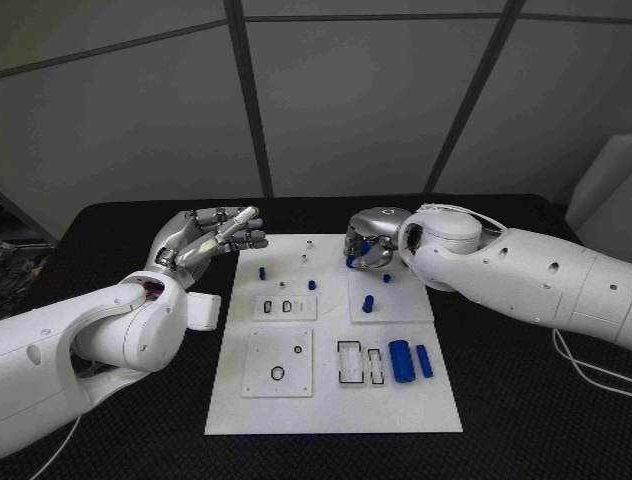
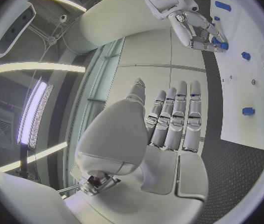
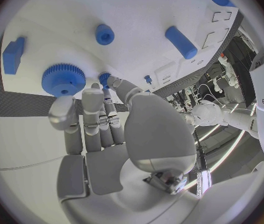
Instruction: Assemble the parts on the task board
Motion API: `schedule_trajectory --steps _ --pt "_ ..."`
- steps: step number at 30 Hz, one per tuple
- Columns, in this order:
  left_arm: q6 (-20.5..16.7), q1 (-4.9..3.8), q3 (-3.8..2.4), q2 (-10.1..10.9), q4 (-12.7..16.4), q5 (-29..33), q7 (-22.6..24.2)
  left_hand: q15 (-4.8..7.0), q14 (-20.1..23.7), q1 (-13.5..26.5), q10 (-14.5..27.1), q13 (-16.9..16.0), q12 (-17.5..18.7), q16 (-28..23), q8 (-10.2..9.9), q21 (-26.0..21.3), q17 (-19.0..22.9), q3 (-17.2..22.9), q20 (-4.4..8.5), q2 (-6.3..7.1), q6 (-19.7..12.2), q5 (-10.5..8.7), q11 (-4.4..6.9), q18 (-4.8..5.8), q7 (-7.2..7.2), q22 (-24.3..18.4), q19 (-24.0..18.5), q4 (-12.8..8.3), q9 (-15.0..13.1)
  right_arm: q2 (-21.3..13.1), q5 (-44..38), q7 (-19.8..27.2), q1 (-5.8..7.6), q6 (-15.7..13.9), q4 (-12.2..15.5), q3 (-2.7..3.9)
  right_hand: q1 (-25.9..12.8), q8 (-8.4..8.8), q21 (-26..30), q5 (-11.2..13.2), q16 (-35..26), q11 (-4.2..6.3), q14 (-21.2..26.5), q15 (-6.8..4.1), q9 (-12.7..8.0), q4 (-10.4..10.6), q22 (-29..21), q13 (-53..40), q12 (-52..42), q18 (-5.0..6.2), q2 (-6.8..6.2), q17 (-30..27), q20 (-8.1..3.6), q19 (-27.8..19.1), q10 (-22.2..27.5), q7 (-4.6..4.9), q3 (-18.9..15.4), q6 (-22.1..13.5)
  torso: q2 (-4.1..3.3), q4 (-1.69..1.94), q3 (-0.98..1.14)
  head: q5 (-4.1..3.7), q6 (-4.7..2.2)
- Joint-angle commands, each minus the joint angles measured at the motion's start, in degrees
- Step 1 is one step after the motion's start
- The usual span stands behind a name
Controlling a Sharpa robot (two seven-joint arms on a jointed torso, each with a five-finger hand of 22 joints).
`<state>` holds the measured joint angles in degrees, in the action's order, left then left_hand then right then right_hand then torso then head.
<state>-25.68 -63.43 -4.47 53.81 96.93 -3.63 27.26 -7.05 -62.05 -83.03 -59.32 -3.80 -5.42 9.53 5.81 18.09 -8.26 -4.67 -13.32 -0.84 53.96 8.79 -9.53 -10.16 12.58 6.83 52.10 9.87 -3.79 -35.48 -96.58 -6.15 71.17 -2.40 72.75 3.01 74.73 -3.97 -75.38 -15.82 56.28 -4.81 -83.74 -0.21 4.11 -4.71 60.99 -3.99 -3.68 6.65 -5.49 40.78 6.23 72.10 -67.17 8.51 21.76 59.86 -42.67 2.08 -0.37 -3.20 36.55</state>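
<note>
The white task board [image 1: 331,400] lies in the middle of the black table. My right hand [image 1: 374,245] reaches down over its far right part. In the right wrist view the thumb and a finger of this hand [image 3: 107,134] pinch a small blue gear [image 3: 105,77], right beside a large blue gear [image 3: 63,78] lying on the board. The left wrist view shows those fingertips [image 2: 214,44] meeting at the blue piece. My left hand [image 1: 208,240] hovers off the board's far left corner, its fingers [image 2: 175,119] straight and holding nothing.
Two blue cylinders [image 1: 401,360] lie by rectangular slots [image 1: 349,362] at the near right. A blue peg [image 1: 368,303] and a blue ring [image 3: 105,34] sit near my right hand, a blue block [image 3: 12,55] beyond the gear. Small blue pegs [image 1: 263,271] stand mid-board.
</note>
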Motion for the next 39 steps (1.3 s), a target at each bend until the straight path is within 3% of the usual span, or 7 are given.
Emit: schedule_trajectory --steps 1,18,23,26,32,39 --pt "0.78 -0.09 -0.05 -0.07 0.01 -0.44 0.13 -0.09 -0.11 -0.28 -0.06 0.07 0.29 -0.20 -0.27 -0.20 -0.08 -0.04 -0.06 -0.01 -0.04 -0.37 -0.36 -0.34 0.34 -0.09 0.30 -0.29 0.09 0.09 -0.31 0.09 0.13 1.33 -0.10 0.02 0.40 -0.19 -0.29 0.20 0.41 0.02 -0.91 0.05 0.07 -0.11 0.23 -0.04 -0.14 -1.05 0.05 0.27 -0.12 0.44 -0.60 -0.10 0.38 0.54 -0.07 -0.01 0.00 -0.06 0.10" --pt "0.87 -0.09 -0.05 -0.15 -0.15 -0.44 -0.05 -0.12 -0.12 -0.28 0.00 0.07 0.45 -0.34 -0.39 -0.28 -0.12 -0.05 -0.09 -0.14 -0.06 -0.36 -0.41 -0.34 0.39 -0.16 0.31 -0.35 0.09 0.64 -0.31 0.28 0.13 0.35 -0.65 0.02 0.84 -0.47 -1.71 0.64 3.25 0.28 -0.84 -0.12 0.25 0.18 2.32 -0.09 -0.15 -1.35 0.32 2.83 -0.23 1.22 -2.02 -0.25 1.86 1.86 -0.21 -0.08 0.02 0.14 0.40" --pt "0.92 -0.09 -0.05 -0.12 -0.26 -0.44 -0.10 -0.12 -0.12 -0.28 0.00 0.07 0.45 -0.34 -0.39 -0.28 -0.12 -0.05 -0.09 -0.14 -0.06 -0.36 -0.41 -0.34 0.39 -0.16 0.31 -0.35 0.09 0.07 -0.31 0.52 0.11 -2.55 0.24 0.02 0.97 -1.00 -3.13 1.14 5.20 0.71 -1.04 -0.41 0.61 0.41 4.83 -0.31 -0.42 -1.79 0.57 4.88 -0.44 2.61 -3.52 -0.62 2.46 3.30 -0.22 -0.15 0.03 0.18 0.33" --pt "0.98 -0.09 -0.05 -0.11 -0.33 -0.44 -0.14 -0.12 -0.12 -0.28 0.00 0.07 0.45 -0.34 -0.39 -0.28 -0.12 -0.05 -0.09 -0.14 -0.06 -0.36 -0.41 -0.34 0.39 -0.16 0.31 -0.35 0.09 -0.54 -0.31 0.37 0.10 -5.45 1.41 0.03 0.92 -1.18 -4.07 0.92 6.54 0.92 -1.23 -0.56 0.80 0.57 6.56 -0.41 -0.45 -2.11 0.50 6.37 -0.58 3.62 -4.24 -0.76 2.64 3.91 -0.24 -0.17 0.10 0.21 0.22" --pt "1.16 -0.09 -0.05 -0.13 -0.33 -0.44 -0.24 -0.14 -0.13 -0.29 0.01 0.06 0.51 -0.40 -0.44 -0.31 -0.14 -0.05 -0.10 -0.22 -0.07 -0.37 -0.43 -0.34 0.41 -0.19 0.32 -0.37 0.09 -0.98 -0.31 -0.63 0.10 -11.16 2.94 0.05 1.35 -1.11 -4.41 1.07 7.21 0.96 -1.21 -0.62 0.90 0.39 7.06 -0.40 -0.21 -2.19 0.46 6.91 -0.68 3.83 -4.38 -0.76 3.08 4.08 -0.26 -0.14 0.01 0.15 -0.15" --pt "1.22 -0.09 -0.05 -0.14 -0.61 -0.43 -0.29 -0.14 -0.13 -0.29 0.01 0.06 0.51 -0.40 -0.44 -0.31 -0.14 -0.05 -0.10 -0.22 -0.07 -0.37 -0.43 -0.34 0.41 -0.19 0.32 -0.37 0.09 0.20 -0.31 -1.53 0.12 -14.70 1.76 0.06 1.45 -0.99 -4.46 1.29 7.35 0.89 -1.13 -0.58 0.91 0.36 7.09 -0.37 -0.07 -2.19 0.40 6.94 -0.69 3.78 -4.30 -0.68 3.27 4.01 -0.36 -0.02 0.03 0.12 -0.32"
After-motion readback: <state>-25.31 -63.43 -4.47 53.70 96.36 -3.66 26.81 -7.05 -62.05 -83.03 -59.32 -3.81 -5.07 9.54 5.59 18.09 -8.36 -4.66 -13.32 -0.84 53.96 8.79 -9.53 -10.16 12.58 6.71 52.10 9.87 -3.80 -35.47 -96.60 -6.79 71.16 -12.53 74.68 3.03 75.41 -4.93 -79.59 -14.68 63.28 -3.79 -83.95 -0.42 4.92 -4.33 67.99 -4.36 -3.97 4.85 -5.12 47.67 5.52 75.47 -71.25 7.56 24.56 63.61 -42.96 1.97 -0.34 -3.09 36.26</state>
